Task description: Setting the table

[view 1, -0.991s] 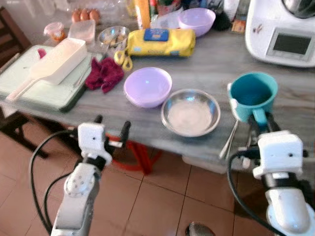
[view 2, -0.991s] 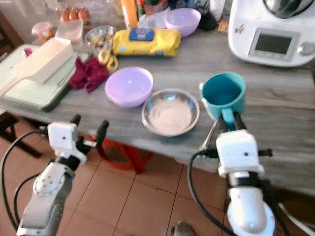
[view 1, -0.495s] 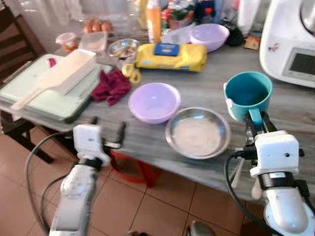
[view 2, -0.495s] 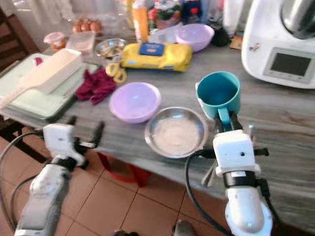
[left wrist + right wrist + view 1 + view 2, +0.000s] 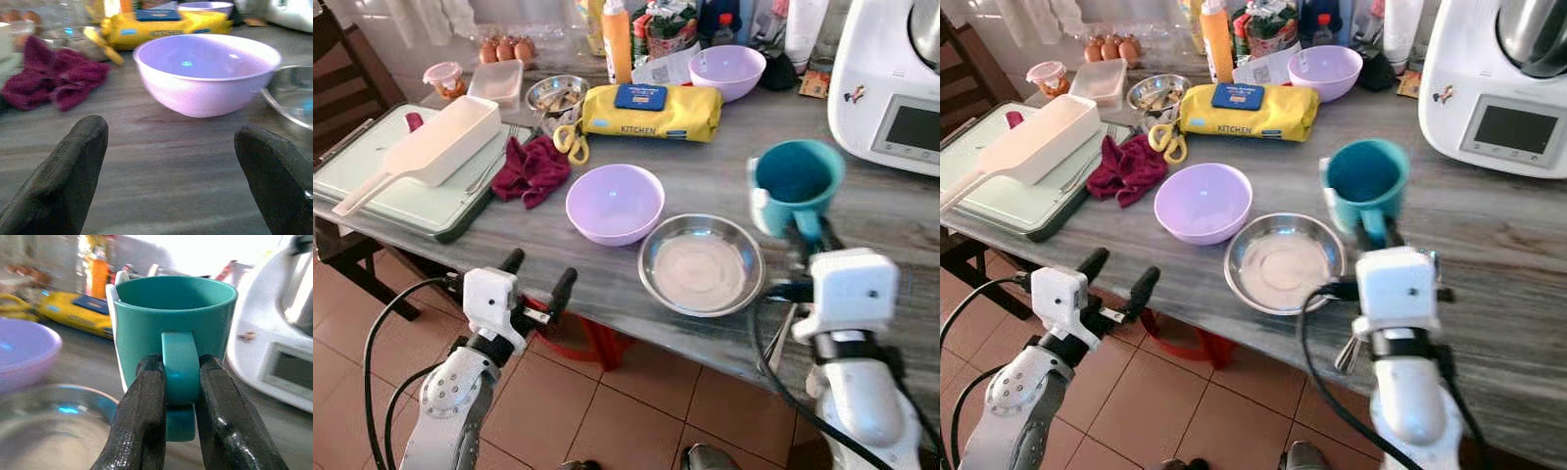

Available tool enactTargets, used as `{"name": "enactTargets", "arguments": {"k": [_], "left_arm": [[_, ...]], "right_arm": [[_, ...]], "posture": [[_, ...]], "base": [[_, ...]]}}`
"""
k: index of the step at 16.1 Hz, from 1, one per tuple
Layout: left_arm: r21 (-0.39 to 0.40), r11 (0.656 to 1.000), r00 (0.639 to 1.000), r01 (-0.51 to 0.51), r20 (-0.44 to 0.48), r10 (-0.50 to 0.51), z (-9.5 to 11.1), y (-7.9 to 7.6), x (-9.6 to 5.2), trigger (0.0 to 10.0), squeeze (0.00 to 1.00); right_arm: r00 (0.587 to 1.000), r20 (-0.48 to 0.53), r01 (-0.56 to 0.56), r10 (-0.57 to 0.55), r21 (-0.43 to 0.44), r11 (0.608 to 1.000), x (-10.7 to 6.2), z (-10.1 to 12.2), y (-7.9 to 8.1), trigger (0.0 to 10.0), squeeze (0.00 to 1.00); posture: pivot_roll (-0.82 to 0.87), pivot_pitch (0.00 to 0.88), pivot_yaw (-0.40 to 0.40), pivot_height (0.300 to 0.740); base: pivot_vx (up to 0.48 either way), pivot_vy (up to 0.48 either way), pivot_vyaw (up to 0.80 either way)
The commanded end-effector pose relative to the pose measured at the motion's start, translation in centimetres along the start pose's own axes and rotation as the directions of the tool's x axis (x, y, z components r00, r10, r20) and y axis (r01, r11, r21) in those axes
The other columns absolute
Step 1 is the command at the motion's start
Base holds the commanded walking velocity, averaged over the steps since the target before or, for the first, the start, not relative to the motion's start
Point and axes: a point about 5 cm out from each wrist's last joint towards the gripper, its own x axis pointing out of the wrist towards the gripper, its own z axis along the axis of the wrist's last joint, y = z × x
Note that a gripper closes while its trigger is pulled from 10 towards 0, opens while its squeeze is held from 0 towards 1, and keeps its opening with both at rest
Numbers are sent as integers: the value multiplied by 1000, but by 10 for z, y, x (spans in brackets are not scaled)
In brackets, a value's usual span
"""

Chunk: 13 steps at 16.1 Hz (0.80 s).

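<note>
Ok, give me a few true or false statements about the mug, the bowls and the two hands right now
1. The right hand grips the teal mug by its handle. True.
2. The left hand holds the lilac plastic bowl. False: it is open, short of the bowl.
3. The shallow steel bowl sits between the lilac bowl and the mug. True.
4. The dark red cloth lies inside the steel bowl. False: it lies on the table beside the lilac bowl.

Right pincer (image 5: pixel 178 396) clamped w/ fingers closed, left pincer (image 5: pixel 537 277) fingers spread, arms fwd
</note>
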Motion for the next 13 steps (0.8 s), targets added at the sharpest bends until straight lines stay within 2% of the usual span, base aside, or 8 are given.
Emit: {"name": "enactTargets", "arguments": {"k": [1, 4, 6, 10, 13], "left_arm": [[-22, 999, 999, 41, -21, -41, -3, 0, -5, 10000, 0], [-15, 996, 996, 84, -25, -84, -1, 2, -8, 10000, 0], [-7, 997, 997, 77, -23, -77, 2, 7, -8, 10000, 0], [-18, 996, 996, 82, -30, -83, 0, 2, -12, 10000, 0], [-17, 996, 996, 84, -32, -84, 1, 1, -12, 10000, 0]], "right_arm": [[999, 6, -33, 32, 54, 998, 3, 2, 5, 10000, 0], [999, 10, -44, 43, 87, 995, 16, 3, 0, 10000, 0], [999, -1, -46, 47, 86, 995, 29, -3, -9, 10000, 0], [997, -18, -72, 75, 116, 991, 37, -10, -13, 10000, 0], [994, -15, -106, 108, 124, 987, 50, -15, -18, 10000, 0]], "posture": [[-183, 190, 104, 740], [-169, 198, 113, 740], [-156, 205, 113, 740], [-148, 212, 112, 740], [-134, 216, 118, 740]], "base": [[0, 0, 0], [0, 0, 0], [0, 0, 0], [0, 0, 0], [0, 0, 0]]}}
